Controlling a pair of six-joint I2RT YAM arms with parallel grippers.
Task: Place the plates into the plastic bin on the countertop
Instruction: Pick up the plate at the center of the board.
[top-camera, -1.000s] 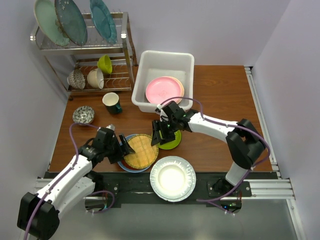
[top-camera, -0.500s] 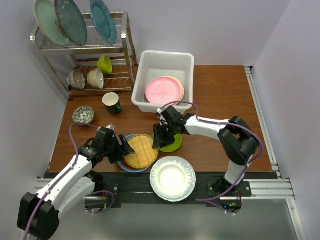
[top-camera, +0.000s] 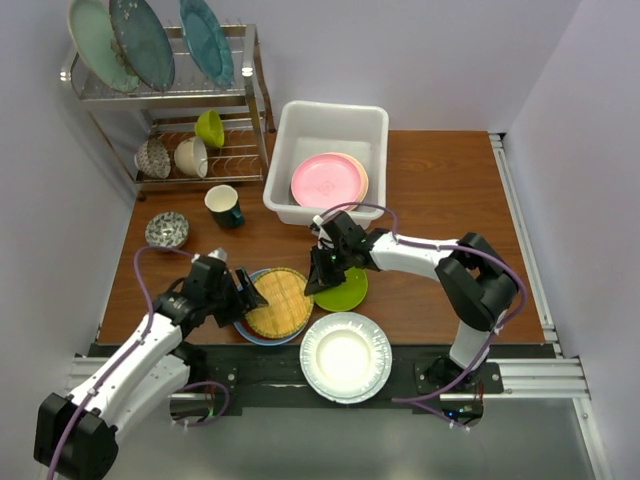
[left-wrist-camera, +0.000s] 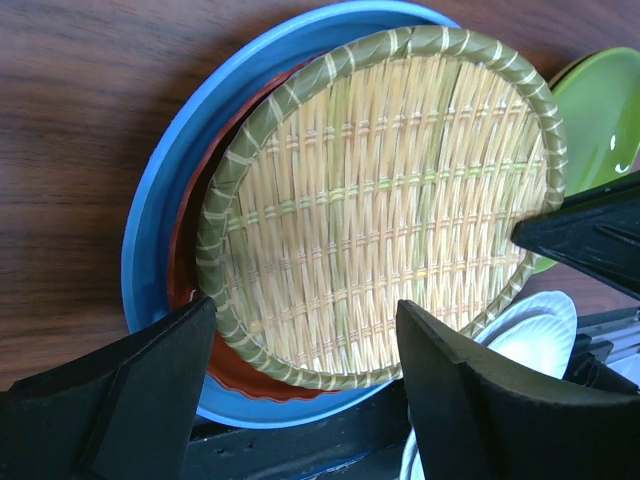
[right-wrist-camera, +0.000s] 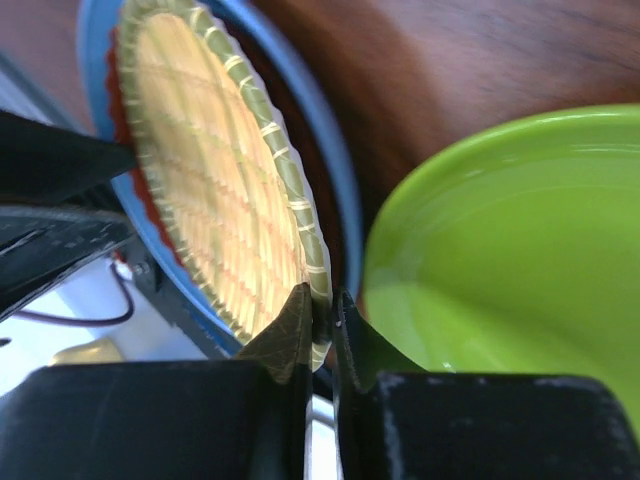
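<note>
The gold woven plate (top-camera: 276, 301) tops a stack with a rust red plate (left-wrist-camera: 186, 275) and a blue plate (top-camera: 250, 333) near the table's front edge. My right gripper (top-camera: 318, 279) is shut on the gold plate's right rim (right-wrist-camera: 318, 285), beside the lime green plate (top-camera: 346, 290). My left gripper (left-wrist-camera: 305, 325) is open, its fingers straddling the gold plate's (left-wrist-camera: 380, 200) near rim without touching it. A white fluted plate (top-camera: 345, 357) lies in front. The white plastic bin (top-camera: 330, 108) holds a pink plate (top-camera: 323, 180) on a cream one (top-camera: 363, 178).
A wire dish rack (top-camera: 250, 95) at the back left carries three large teal plates and small bowls. A dark mug (top-camera: 224, 206) and a speckled bowl (top-camera: 167, 230) stand on the countertop (top-camera: 440, 190) left of the bin.
My right gripper has closed on the gold plate's right rim, and more of the lime green plate shows. The left arm has barely moved.
</note>
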